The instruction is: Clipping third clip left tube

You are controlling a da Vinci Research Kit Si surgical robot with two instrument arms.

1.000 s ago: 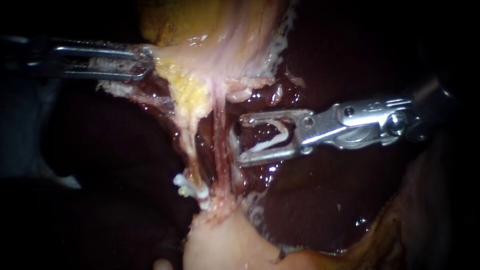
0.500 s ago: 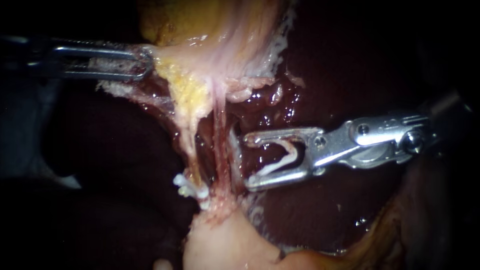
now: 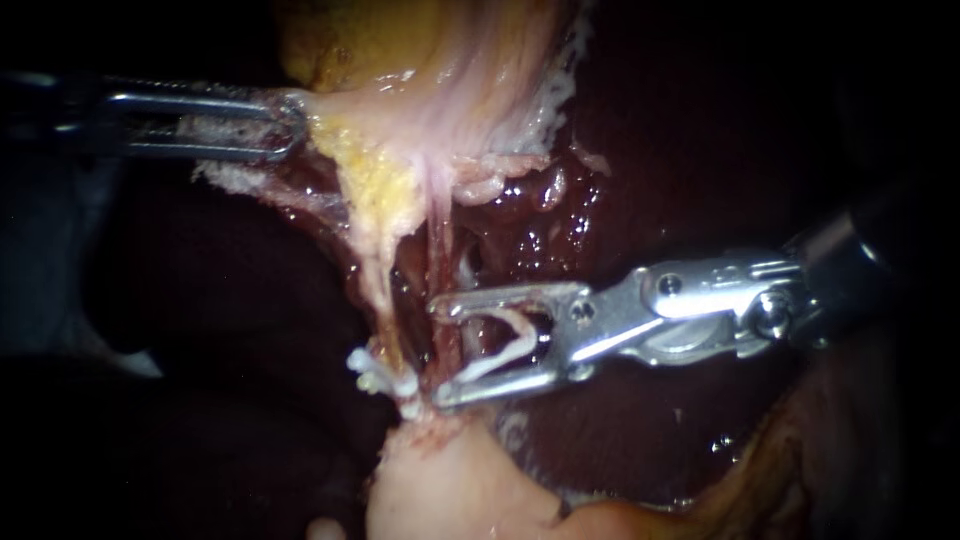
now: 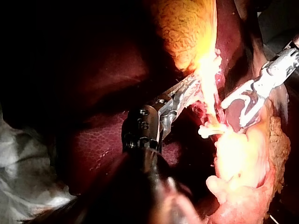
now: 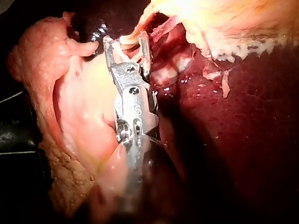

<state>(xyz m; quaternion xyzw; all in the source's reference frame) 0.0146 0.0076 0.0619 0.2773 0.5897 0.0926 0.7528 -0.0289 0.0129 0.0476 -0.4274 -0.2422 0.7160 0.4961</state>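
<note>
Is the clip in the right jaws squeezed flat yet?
No: the clip lies open in a V between the jaws of the right instrument, which stand wide apart.

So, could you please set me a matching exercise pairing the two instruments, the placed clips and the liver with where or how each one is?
1 left instrument
2 right instrument
3 placed clips
4 liver

A dark red, in the background
B white, low beside the right instrument's lower jaw
C jaws holding a loaded clip, astride a tube
D jaws shut on pale tissue

Pairs: 1-D, 2-C, 3-B, 4-A.
</note>
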